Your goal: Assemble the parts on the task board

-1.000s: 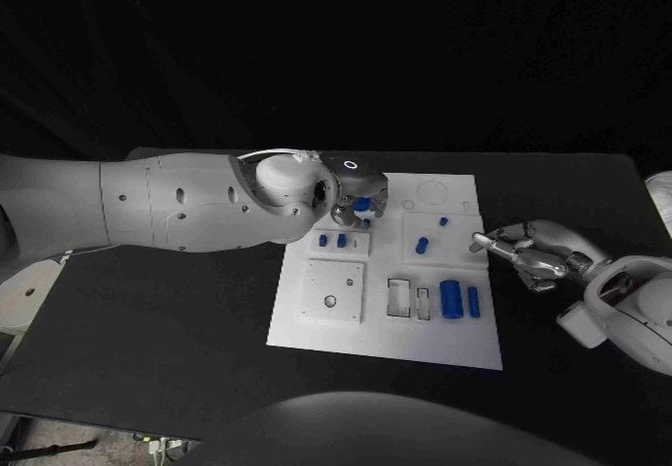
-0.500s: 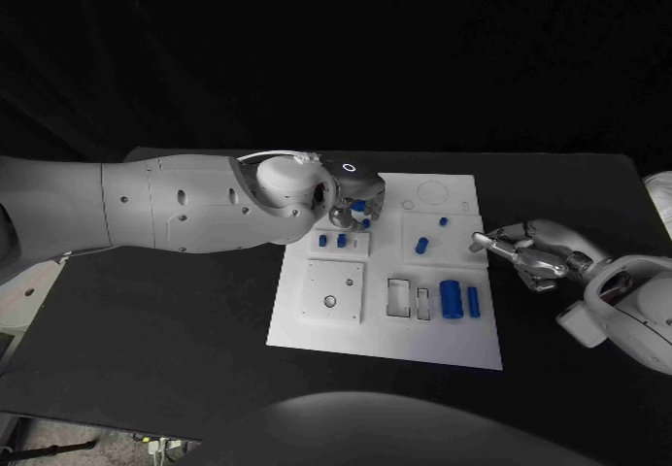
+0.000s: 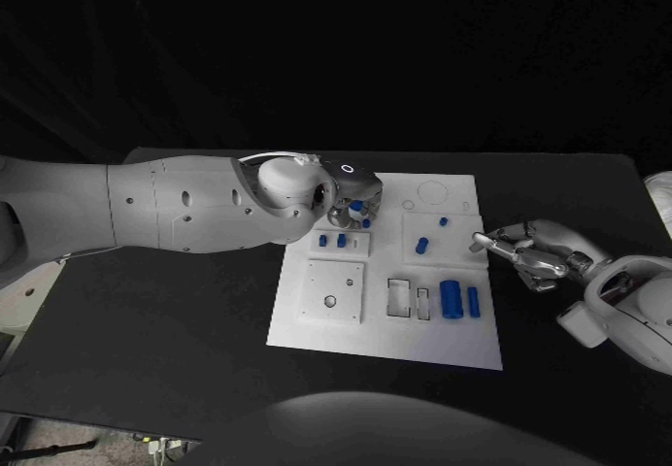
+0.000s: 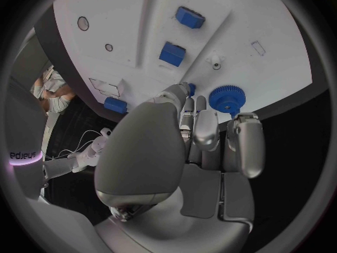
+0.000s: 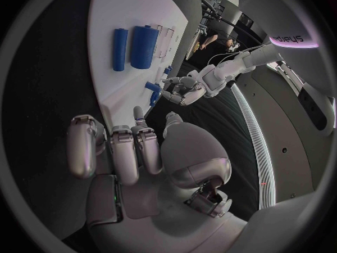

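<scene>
Blue gear [image 4: 226,99] sits at the left hand [image 4: 204,135], perhaps pinched by its fingertips; seat it squarely on the board [image 3: 367,335]. Right hand [image 3: 525,252] rests curled, holding nothing.

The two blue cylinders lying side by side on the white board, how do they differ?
The thick cylinder is clearly wider than the thin cylinder. The thick one lies next to the rectangular slots; the thin one lies nearer the task board edge on the right robot hand side. Both are blue, lie flat and parallel, and no robot hand touches them.
</scene>
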Action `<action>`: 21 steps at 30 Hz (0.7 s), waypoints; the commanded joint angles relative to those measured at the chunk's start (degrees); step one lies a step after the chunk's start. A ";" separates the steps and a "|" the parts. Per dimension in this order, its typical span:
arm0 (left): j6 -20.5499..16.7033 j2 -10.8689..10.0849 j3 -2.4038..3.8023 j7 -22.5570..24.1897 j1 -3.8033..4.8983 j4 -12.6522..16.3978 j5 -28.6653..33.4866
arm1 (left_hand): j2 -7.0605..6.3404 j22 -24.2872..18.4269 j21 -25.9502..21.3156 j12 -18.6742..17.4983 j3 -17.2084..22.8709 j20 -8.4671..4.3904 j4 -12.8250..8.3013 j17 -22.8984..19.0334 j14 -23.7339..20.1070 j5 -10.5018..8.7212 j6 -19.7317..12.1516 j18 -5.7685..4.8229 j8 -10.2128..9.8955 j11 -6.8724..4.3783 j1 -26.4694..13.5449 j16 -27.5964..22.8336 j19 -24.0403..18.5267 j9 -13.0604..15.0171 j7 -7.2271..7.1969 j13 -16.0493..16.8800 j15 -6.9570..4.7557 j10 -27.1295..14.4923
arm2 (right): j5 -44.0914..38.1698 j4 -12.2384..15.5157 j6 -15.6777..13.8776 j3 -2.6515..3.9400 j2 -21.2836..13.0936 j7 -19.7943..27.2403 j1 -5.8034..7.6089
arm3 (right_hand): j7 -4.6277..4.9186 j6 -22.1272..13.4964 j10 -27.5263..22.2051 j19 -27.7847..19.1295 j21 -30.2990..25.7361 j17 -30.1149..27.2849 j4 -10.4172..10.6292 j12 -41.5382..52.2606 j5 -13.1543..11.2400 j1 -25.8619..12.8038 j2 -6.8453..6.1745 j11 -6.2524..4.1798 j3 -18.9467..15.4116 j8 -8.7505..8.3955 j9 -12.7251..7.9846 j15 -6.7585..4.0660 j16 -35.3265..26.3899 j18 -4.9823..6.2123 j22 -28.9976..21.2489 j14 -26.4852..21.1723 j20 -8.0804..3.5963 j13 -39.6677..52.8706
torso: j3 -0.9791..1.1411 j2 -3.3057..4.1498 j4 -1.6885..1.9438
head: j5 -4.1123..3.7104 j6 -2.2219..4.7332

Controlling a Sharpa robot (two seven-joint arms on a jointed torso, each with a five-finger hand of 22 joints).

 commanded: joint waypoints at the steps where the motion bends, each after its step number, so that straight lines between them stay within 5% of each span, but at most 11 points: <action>1: 0.02 0.27 0.05 0.01 -0.09 -0.20 -0.91 | 0.02 12.09 -0.17 0.21 0.27 -0.30 0.01 -0.13 -0.45 0.15 -0.13 -0.04 -0.10 0.02 0.52 -0.30 1.98 -0.07 -0.32 0.08 -0.16 0.48 | -0.15 0.03 0.68 -0.02 0.06 0.33 -0.03 | -0.02 0.31 5.96 0.27 0.12 15.10 0.01 0.22 -0.21 -0.16 -0.39 -0.09 -0.39 0.23 -0.10 -0.21 0.20 0.20 10.80 5.98 -0.12 15.08 | 0.01 -0.01 -0.07 | 0.12 0.00; 21: -0.77 0.63 0.05 0.11 -0.50 -0.66 -0.35 | 0.10 11.96 -0.66 0.72 1.10 -0.27 0.06 -1.15 -1.03 -0.27 -0.53 0.05 -0.20 0.11 0.16 -0.93 1.76 -0.55 -0.82 0.18 -0.02 0.88 | -0.14 -0.34 1.15 -0.02 0.16 -0.48 -0.03 | -0.02 0.33 5.96 0.25 0.10 15.10 -0.02 0.22 -0.16 -0.14 -0.39 -0.09 -0.42 0.25 -0.11 -0.21 0.20 0.21 10.79 5.98 -0.12 15.08 | 0.02 -0.07 -0.04 | 0.16 0.00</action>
